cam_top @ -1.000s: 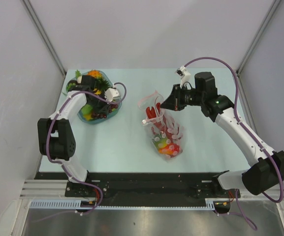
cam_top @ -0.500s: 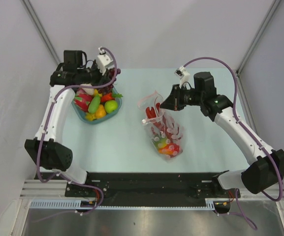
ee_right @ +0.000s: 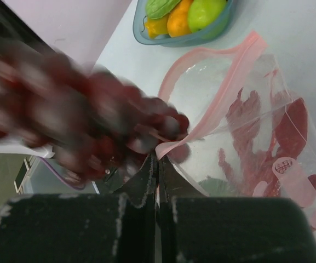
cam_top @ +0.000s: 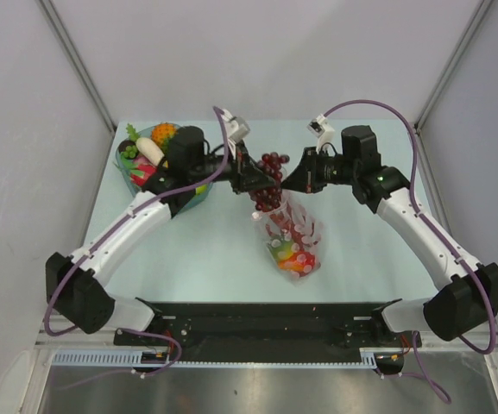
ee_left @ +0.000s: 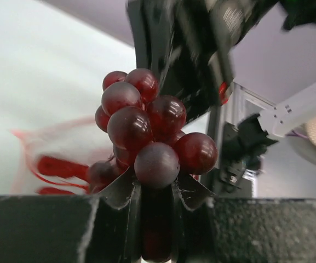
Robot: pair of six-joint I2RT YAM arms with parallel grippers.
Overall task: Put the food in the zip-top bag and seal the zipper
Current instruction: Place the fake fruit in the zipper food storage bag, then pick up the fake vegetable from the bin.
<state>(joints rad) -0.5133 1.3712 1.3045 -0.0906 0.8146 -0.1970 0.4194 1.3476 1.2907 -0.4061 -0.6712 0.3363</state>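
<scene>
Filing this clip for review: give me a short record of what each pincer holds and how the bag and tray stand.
left pincer: shut on grapes, held at the bag mouth
right pincer: shut on zipper, holding the mouth open
bag: on the table, toy food inside, unsealed
tray: far left, fruit in it

those grapes [ee_left: 147, 137] are super glossy dark red plastic, smooth like beads, the bag [ee_right: 256, 126] is thin clear crinkly film with a pink plastic zipper strip [ee_right: 241, 63], tray [ee_right: 163, 41] is see-through bluish plastic, table [cam_top: 205, 250] looks matt
</scene>
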